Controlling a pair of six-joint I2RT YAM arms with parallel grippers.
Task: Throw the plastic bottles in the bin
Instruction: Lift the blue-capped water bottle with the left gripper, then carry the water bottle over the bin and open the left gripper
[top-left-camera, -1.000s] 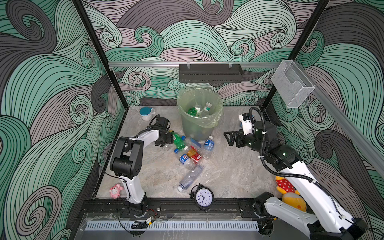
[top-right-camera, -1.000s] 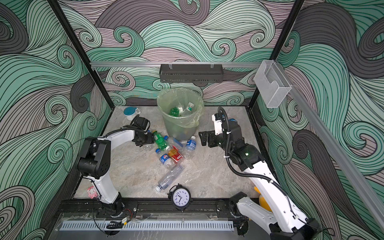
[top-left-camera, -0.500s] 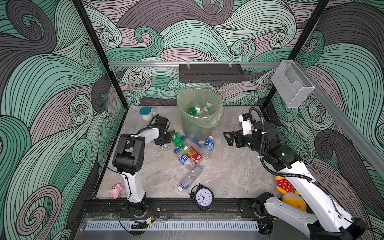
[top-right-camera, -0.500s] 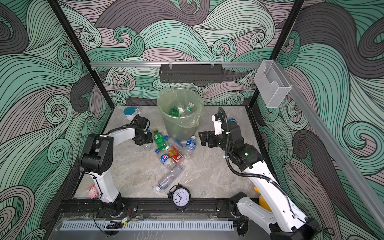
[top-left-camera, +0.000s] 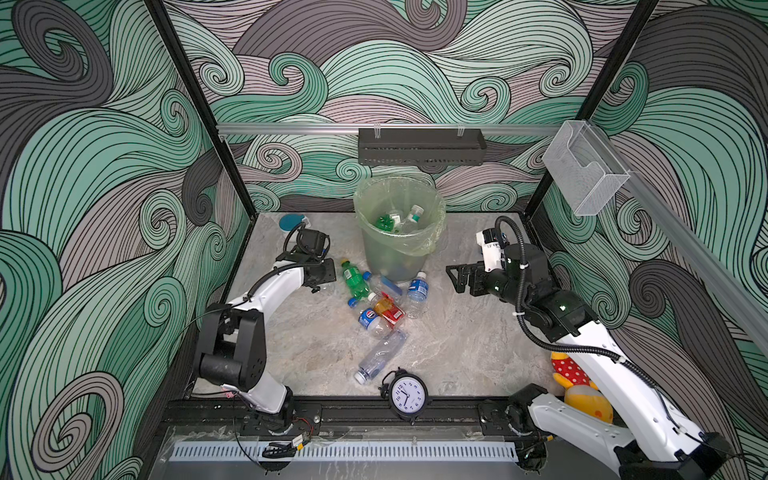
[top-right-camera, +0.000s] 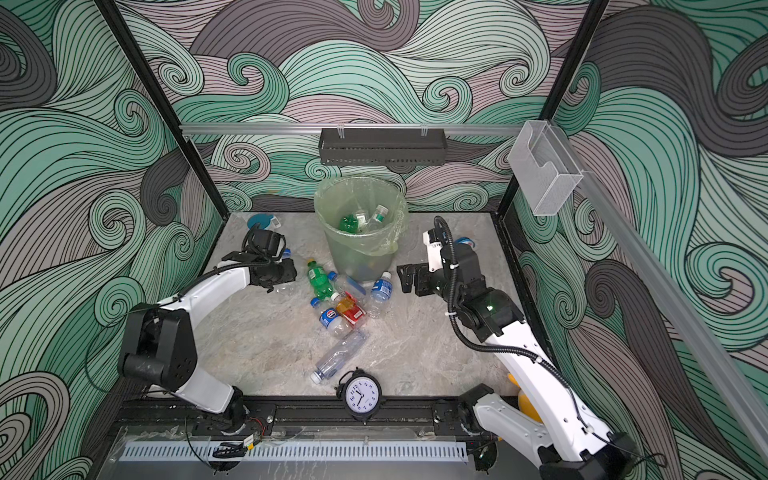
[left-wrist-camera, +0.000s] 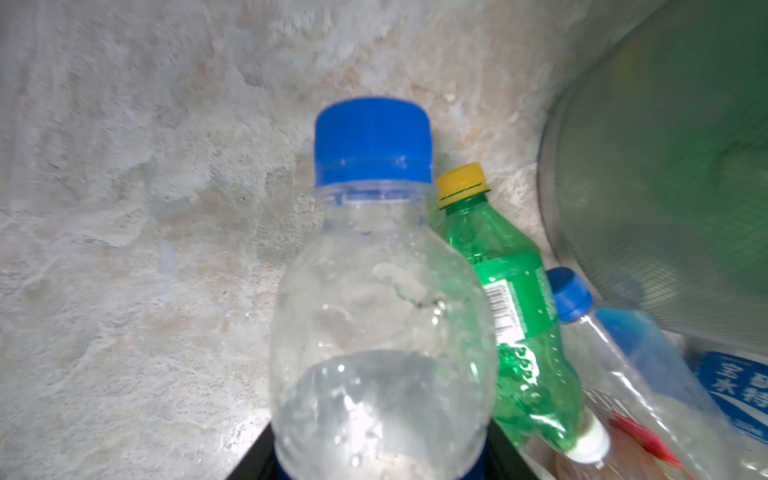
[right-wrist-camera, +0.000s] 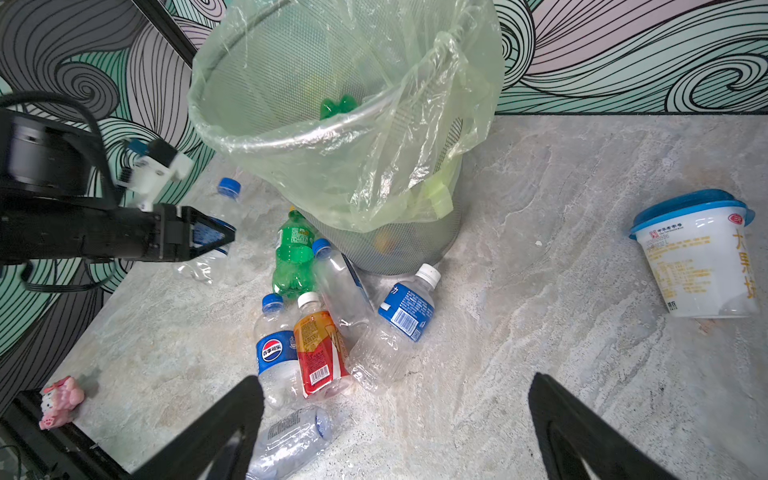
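Left claw (right-wrist-camera: 212, 237) grips a clear blue-capped bottle (left-wrist-camera: 382, 332) toward the left edge of the table (top-left-camera: 457, 353), just beside a green bottle (top-left-camera: 354, 283). Right claw (top-left-camera: 454, 279) stands wide and empty near the right edge, facing the bin (top-left-camera: 390, 253) at mid back edge. Loose bottles (top-left-camera: 384, 309) lie heaped against the bin's front; a few sit inside it.
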